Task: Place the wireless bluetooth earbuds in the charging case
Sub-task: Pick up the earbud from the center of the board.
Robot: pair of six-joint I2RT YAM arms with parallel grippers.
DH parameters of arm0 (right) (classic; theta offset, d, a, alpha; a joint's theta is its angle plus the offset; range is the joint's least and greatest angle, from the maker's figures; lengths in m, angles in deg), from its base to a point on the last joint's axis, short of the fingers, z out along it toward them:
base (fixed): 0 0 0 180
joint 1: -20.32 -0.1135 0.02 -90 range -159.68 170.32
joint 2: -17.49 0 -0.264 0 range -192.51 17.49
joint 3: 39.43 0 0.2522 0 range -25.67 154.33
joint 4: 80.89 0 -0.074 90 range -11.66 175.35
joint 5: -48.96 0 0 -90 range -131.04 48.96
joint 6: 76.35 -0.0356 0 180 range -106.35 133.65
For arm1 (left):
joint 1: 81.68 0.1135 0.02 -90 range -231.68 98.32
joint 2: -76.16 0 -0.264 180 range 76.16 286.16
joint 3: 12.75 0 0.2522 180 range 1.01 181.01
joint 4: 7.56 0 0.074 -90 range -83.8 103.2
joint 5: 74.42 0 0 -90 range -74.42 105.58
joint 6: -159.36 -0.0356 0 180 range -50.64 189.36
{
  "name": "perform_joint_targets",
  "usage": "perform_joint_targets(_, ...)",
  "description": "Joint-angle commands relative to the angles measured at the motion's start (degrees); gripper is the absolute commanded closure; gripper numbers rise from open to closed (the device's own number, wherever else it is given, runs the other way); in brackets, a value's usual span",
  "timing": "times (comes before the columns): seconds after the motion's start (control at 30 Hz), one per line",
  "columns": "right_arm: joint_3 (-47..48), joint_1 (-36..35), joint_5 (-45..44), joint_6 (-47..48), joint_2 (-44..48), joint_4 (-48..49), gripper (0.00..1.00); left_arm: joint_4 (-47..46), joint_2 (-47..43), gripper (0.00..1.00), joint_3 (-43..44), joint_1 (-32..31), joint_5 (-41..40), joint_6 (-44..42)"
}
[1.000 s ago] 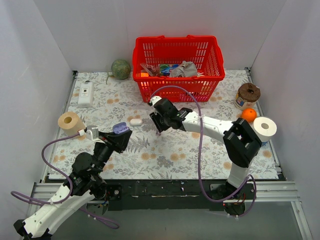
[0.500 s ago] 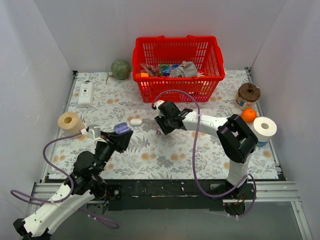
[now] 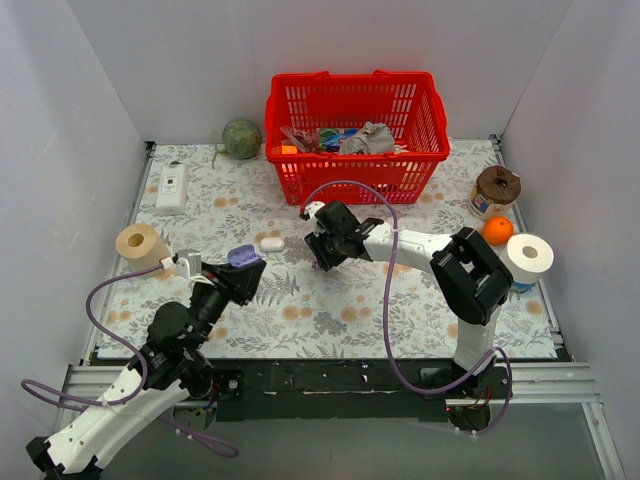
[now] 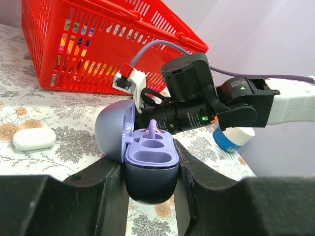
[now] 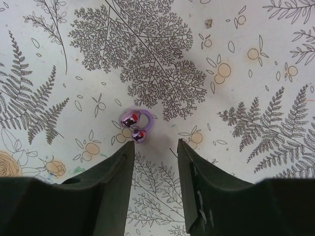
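Observation:
My left gripper (image 4: 150, 164) is shut on the lavender charging case (image 4: 150, 152), held above the table with its lid open to the left; it also shows in the top view (image 3: 243, 256). One purple earbud (image 4: 152, 127) stands in the case's far slot; the near slots are empty. The other earbud (image 5: 134, 127), glossy purple with a small loop, lies on the floral cloth. My right gripper (image 5: 155, 145) is open and points down at the cloth just above it. The bud sits just beyond my right gripper's left fingertip (image 5: 125, 147), outside the gap. In the top view the right gripper (image 3: 323, 255) is mid-table.
A white oval pebble-like object (image 3: 271, 243) lies between the arms. A red basket (image 3: 356, 135) stands at the back. There is a paper roll at the left (image 3: 138, 243) and one at the right (image 3: 528, 256), a jar (image 3: 495, 190), an orange (image 3: 497, 229) and a green ball (image 3: 241, 138).
My right arm has shifted slightly and its gripper has come down closer to the cloth. My left arm has stayed still with the case.

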Motion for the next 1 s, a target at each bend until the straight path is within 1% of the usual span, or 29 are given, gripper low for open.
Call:
perform_joint_targets(0.0,1.5,0.0,1.8,-0.6,-0.4,3.5,0.52,-0.1,0.4,1.0,0.5,0.2,-0.7,-0.8)
perform_joint_targets(0.1,2.9,0.0,1.8,-0.5,-1.7,2.2,0.52,-0.1,0.4,1.0,0.5,0.3,-0.8,-0.8)
perform_joint_targets(0.53,3.3,0.0,1.8,-0.6,-4.4,2.8,0.53,-0.2,0.4,1.0,0.5,0.2,-1.0,-0.9)
perform_joint_targets(0.57,3.2,0.0,3.7,-0.8,-4.6,2.8,0.55,-0.2,0.4,1.0,0.5,0.2,-1.0,-1.0)
perform_joint_targets(0.63,2.7,0.0,4.1,-1.0,-4.8,3.0,0.56,-0.3,0.5,1.0,0.4,0.2,-1.1,-0.9)
perform_joint_targets(0.73,1.2,-0.1,4.7,-1.5,-4.8,3.7,0.62,-0.4,0.5,1.0,0.4,0.2,-1.0,-0.9)
perform_joint_targets(0.77,1.2,-0.2,4.8,-1.7,-4.7,3.9,0.65,-0.5,0.5,1.0,0.3,0.2,-1.0,-0.9)
perform_joint_targets(0.97,-0.2,-0.5,5.0,-2.6,-4.8,4.5,0.78,-0.5,0.8,1.0,0.3,0.3,-0.8,-0.9)
